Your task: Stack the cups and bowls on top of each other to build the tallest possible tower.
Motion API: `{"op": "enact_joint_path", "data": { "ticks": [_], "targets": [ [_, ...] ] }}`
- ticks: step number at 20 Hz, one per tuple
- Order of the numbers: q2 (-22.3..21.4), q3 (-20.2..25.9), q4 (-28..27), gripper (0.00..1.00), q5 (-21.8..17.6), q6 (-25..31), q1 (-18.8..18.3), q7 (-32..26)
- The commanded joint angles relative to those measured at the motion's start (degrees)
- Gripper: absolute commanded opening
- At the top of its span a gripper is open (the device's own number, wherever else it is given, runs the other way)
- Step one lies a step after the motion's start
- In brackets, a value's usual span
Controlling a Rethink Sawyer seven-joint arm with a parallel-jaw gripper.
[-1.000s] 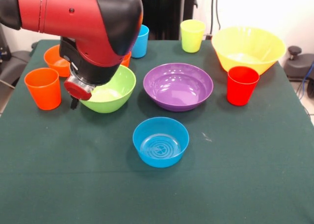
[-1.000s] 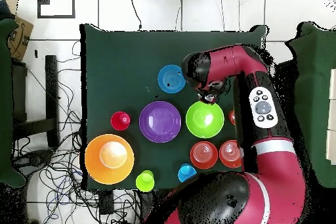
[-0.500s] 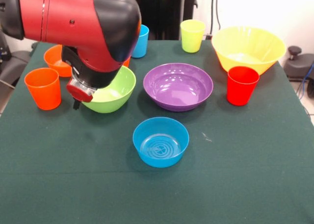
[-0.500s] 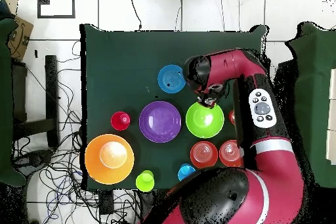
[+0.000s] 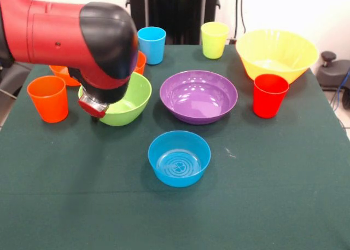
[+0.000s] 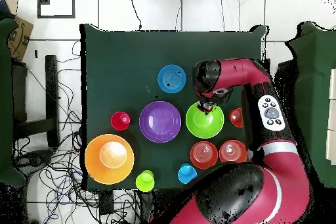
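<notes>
My gripper (image 5: 94, 109) hangs at the left rim of the lime green bowl (image 5: 124, 99); the arm's head hides most of it. In the overhead view the gripper (image 6: 207, 106) is over the edge of that bowl (image 6: 204, 123). The small blue bowl (image 5: 179, 157) stands alone at the front. The purple bowl (image 5: 198, 96) is in the middle and the yellow bowl (image 5: 276, 53) at the back right. The red cup (image 5: 269, 95), orange cup (image 5: 48, 98), light blue cup (image 5: 151, 45) and yellow-green cup (image 5: 214, 39) stand apart. Two small orange bowls (image 5: 59, 73) (image 5: 140, 62) are partly hidden.
The dark green table (image 5: 262, 173) carries everything. The arm's big red and black head (image 5: 104, 47) hangs over the table's left part. Cables beside the table and a button panel on the arm show in the overhead view.
The arm's head has shifted, and the gripper has moved from beside the lime green bowl to its rim. The light blue cup now shows fully.
</notes>
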Motion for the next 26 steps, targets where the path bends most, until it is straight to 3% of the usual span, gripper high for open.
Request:
{"op": "enact_joint_path", "data": {
  "ticks": [1, 12, 13, 26],
  "targets": [
    [4.1, 2.8, 2.0, 1.0, 2.5, -2.2, 0.0, -5.7],
    [3.7, 1.7, 1.9, 1.0, 1.6, -2.6, 2.2, -4.3],
    [3.7, 1.6, 1.8, 0.0, 1.7, -2.4, 2.2, -4.3],
    [3.5, 1.6, 1.6, 0.0, 1.6, -2.7, 2.5, -4.1]
  ]
}}
